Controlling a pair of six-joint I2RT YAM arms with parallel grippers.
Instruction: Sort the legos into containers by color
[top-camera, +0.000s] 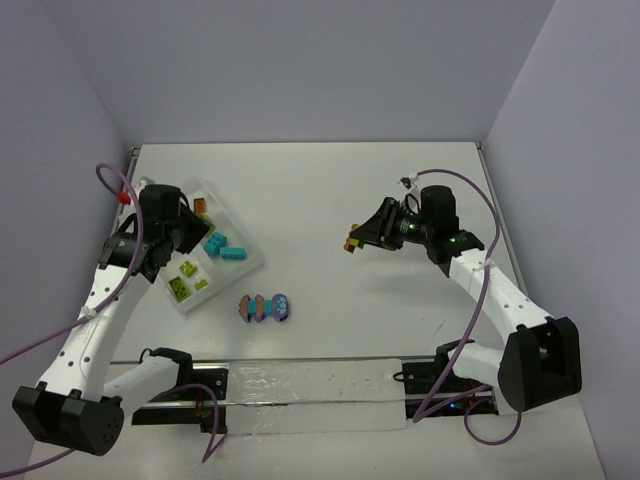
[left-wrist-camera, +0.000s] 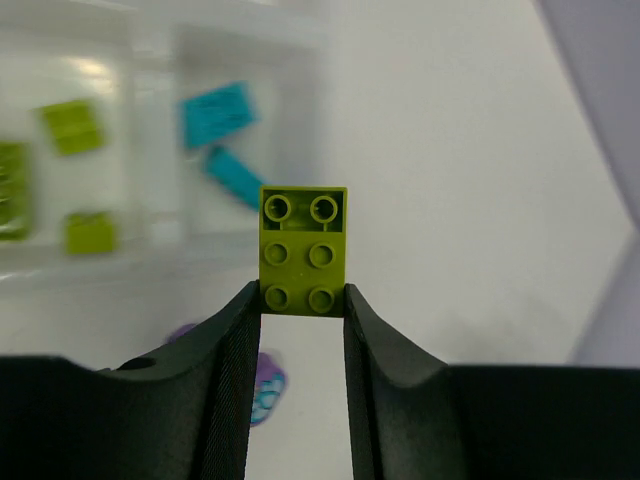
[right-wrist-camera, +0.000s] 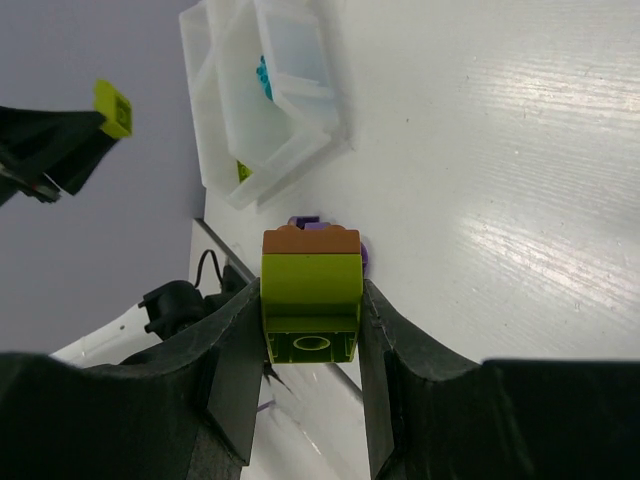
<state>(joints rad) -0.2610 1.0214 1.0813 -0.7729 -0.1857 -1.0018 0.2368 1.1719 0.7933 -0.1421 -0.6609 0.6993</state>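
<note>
My left gripper (left-wrist-camera: 303, 300) is shut on a lime green lego (left-wrist-camera: 303, 250), pinched at its lower edge with the studs facing the camera. From above, the left gripper (top-camera: 152, 255) hangs over the left side of the white tray (top-camera: 250, 262), the containers. Lime legos (left-wrist-camera: 70, 125) lie in one compartment, turquoise ones (left-wrist-camera: 218, 112) in the one beside it. My right gripper (right-wrist-camera: 310, 300) is shut on a lime green lego with an orange-brown one (right-wrist-camera: 310, 242) snapped on top, held above mid-table (top-camera: 353, 240). A purple-turquoise-orange cluster (top-camera: 265, 308) lies on the table.
Purple walls close in the table on the left, back and right. A black rail with cables (top-camera: 300, 392) runs along the near edge between the arm bases. An orange-brown lego (top-camera: 201, 209) lies in the tray's far compartment.
</note>
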